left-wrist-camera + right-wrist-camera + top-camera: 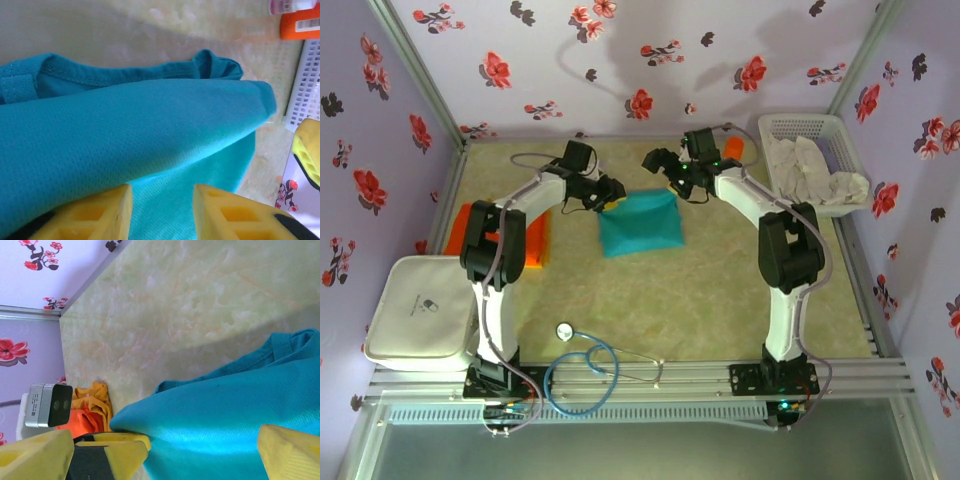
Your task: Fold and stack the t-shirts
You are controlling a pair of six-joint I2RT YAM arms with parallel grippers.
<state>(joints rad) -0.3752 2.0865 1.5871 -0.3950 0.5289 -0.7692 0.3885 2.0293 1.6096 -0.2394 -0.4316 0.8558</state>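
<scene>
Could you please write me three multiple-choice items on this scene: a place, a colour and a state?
1. Where on the table does the orange t-shirt lie? A centre; B left side; C far right corner.
2. What colour is the folded t-shirt at the centre? A teal; B white; C purple.
3. How is the right gripper? A shut on cloth; B shut empty; C open.
Key: 1 B, it lies by the left edge; 2 A, teal cloth shows there; 3 C, its fingers stand wide apart.
</scene>
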